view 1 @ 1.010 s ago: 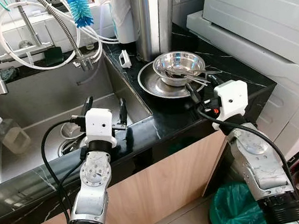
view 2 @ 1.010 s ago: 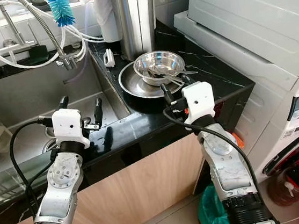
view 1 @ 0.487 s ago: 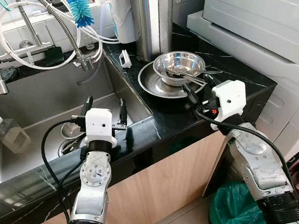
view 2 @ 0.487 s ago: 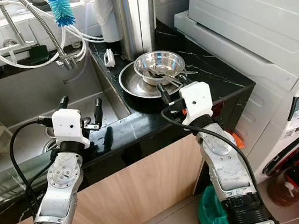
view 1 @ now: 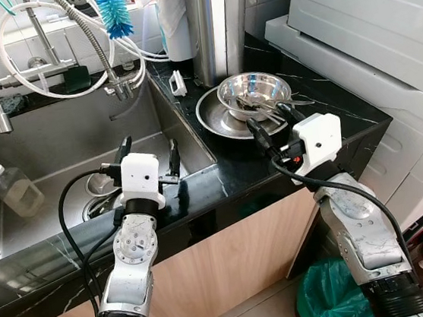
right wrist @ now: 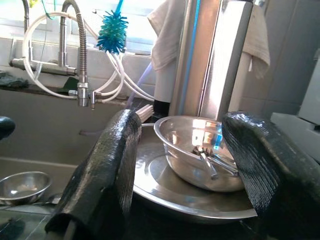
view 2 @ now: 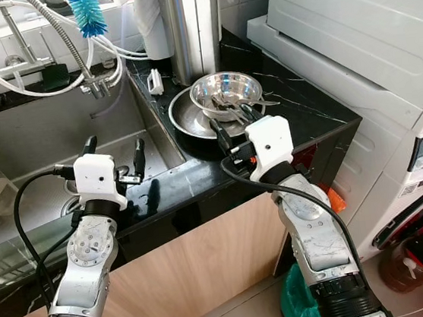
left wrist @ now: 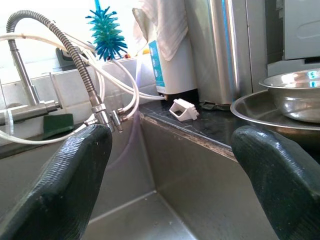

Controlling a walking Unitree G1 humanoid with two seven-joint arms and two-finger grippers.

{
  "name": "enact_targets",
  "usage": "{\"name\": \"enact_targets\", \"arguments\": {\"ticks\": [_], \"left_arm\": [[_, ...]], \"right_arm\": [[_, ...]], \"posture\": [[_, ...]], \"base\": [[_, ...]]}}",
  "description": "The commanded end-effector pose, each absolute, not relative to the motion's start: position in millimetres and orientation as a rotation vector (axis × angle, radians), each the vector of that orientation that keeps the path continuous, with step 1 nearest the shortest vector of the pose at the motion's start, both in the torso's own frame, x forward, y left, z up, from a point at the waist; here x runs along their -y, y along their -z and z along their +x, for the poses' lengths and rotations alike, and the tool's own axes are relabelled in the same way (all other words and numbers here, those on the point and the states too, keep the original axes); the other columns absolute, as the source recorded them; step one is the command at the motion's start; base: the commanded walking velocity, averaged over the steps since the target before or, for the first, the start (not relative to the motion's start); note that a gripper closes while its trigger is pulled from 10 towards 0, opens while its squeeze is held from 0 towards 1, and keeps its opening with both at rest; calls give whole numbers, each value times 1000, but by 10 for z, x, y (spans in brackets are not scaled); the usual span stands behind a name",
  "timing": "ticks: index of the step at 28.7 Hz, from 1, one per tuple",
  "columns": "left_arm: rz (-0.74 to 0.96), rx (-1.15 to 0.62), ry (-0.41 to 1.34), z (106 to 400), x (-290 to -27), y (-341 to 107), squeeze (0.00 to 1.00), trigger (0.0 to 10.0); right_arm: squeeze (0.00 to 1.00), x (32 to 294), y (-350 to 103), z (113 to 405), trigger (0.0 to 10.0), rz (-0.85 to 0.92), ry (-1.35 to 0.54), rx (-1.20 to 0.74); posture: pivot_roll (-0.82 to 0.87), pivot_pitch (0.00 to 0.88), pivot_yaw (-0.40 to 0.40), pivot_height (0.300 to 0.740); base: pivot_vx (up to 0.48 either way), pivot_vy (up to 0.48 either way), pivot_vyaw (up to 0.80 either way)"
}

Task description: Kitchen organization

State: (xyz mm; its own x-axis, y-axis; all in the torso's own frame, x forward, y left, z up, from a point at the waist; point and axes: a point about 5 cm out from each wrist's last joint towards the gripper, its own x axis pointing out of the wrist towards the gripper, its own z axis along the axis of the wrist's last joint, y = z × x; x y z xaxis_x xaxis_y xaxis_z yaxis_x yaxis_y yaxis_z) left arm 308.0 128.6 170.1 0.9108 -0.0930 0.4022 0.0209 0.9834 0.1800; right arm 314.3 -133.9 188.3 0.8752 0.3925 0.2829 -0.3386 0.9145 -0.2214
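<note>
My right gripper (view 1: 270, 123) is spread wide at the near rim of the plate (view 1: 219, 123), grasping nothing. The bowl (view 1: 253, 95) with 2 or 3 utensils (right wrist: 212, 162) sits on that plate just beyond my fingertips. My left gripper (view 1: 148, 152) hangs open over the sink (view 1: 57, 145).

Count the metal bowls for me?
3: one bowl holding utensils sits on the plate on the counter; a smaller bowl lies in the sink; another stands on the ledge behind the sink. Others may be hidden.
</note>
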Motion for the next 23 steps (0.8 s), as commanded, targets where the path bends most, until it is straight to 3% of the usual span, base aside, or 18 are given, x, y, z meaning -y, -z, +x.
{"name": "enact_targets", "arguments": {"ticks": [1,6,23], "left_arm": [[181,430,55,3078,-1288,-1730,0,10000],[182,431,55,3076,-1290,-1731,0,10000],[185,429,56,3077,-1285,-1731,0,10000]], "right_arm": [[0,1356,-1910,3138,10000,-179,-358,341],[0,1485,-1867,3191,10000,-197,-260,303],[0,1501,-1868,3185,10000,-204,-255,302]], "posture": [[36,61,23,740],[36,63,23,740],[35,65,23,740]], "base": [[0,0,0],[0,0,0],[0,0,0]]}}
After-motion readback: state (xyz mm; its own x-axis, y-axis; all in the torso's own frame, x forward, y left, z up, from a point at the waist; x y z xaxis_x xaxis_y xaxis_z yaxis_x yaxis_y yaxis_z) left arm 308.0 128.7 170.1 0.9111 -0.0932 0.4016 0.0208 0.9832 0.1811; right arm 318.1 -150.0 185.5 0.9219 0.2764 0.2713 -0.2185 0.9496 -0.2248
